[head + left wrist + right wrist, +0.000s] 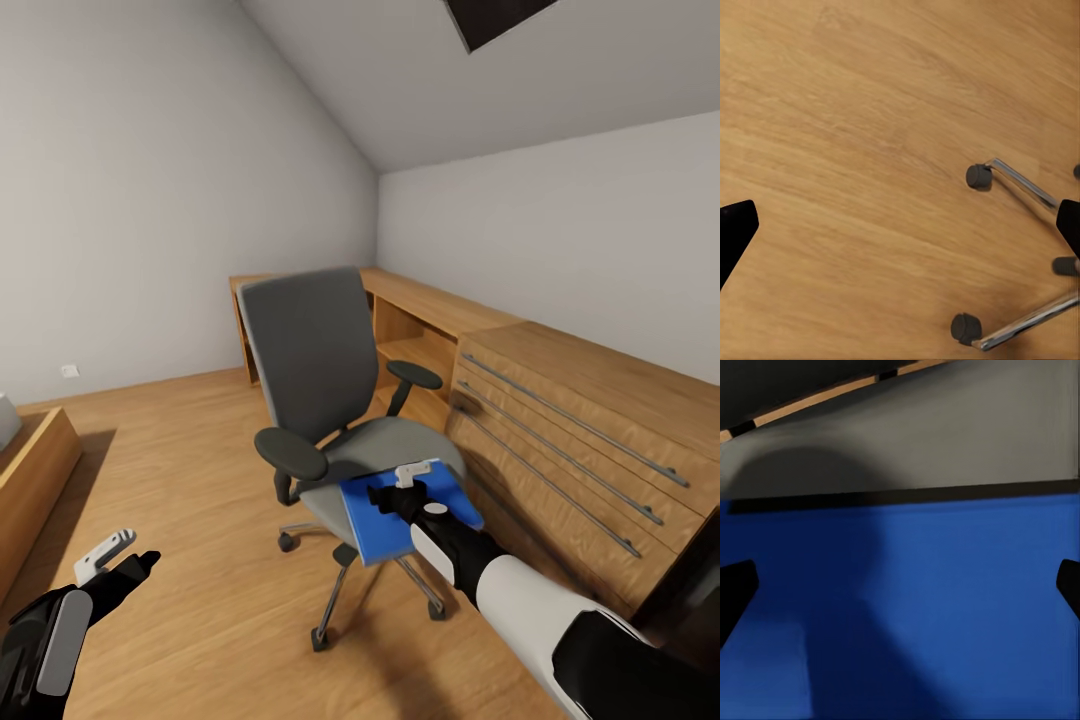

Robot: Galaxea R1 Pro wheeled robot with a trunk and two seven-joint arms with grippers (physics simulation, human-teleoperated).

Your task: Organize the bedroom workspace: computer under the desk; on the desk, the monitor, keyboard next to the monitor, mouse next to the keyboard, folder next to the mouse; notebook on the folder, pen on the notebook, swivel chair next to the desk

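Swivel chair (330, 400) stands on the wooden floor (200, 480), just beside a light wooden drawer unit (570, 440) along the right wall. The folder (385, 520) lies flat on the seat, at its front edge, slightly overhanging.

Right hand (405, 492) hangs directly above the folder, close to its surface. In the right wrist view its dark fingertips (736, 592) sit wide apart at either side, with nothing between them and the folder (907, 607) spread below, grey seat beyond.

Left hand (120, 560) is low over bare floor, well apart from the chair. Its fingertips (735, 229) are spread wide, holding nothing; the chair's chrome legs and casters (979, 175) lie below.
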